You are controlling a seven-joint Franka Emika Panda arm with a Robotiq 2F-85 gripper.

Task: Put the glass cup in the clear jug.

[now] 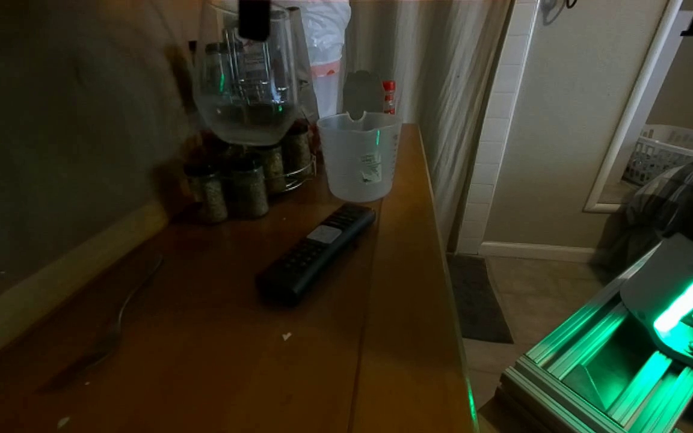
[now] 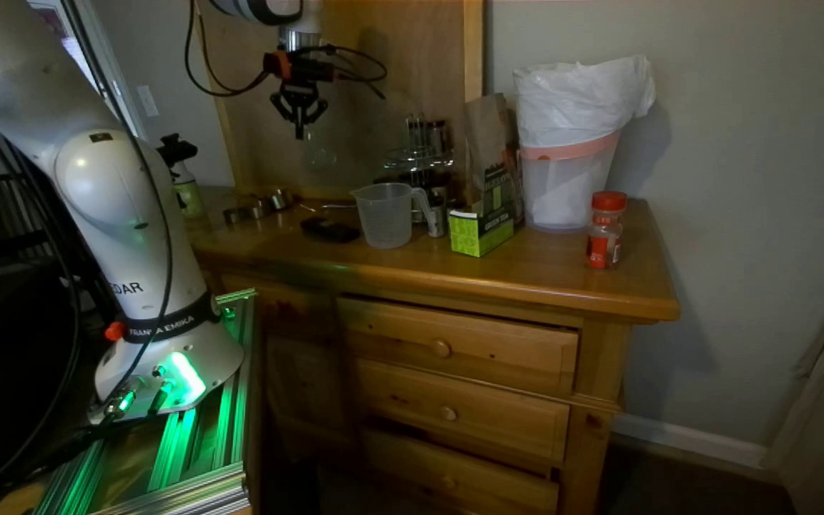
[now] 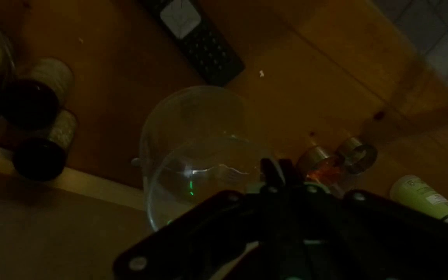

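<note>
The glass cup (image 1: 244, 120) is clear and hangs above the dresser top, open side up, with the spice jars seen through it in an exterior view. It also shows faintly in an exterior view (image 2: 320, 151) and large in the wrist view (image 3: 200, 155). My gripper (image 3: 276, 171) is shut on the cup's rim wall, one finger on each side. Its fingertips also show in both exterior views (image 1: 254, 21) (image 2: 300, 129). The clear jug (image 1: 358, 159) stands upright on the dresser, lower than the cup; it also shows in an exterior view (image 2: 385, 214). The wrist view does not show the jug.
A black handset (image 1: 316, 255) lies in front of the jug. Spice jars (image 1: 247, 186) on a wire rack stand beside it. A fork (image 1: 121, 319) lies near the wall. A green tea box (image 2: 482, 230), lined bin (image 2: 569, 179), red-capped bottle (image 2: 605, 232), metal rings (image 3: 317, 157) and spray bottle (image 2: 187, 189) stand around.
</note>
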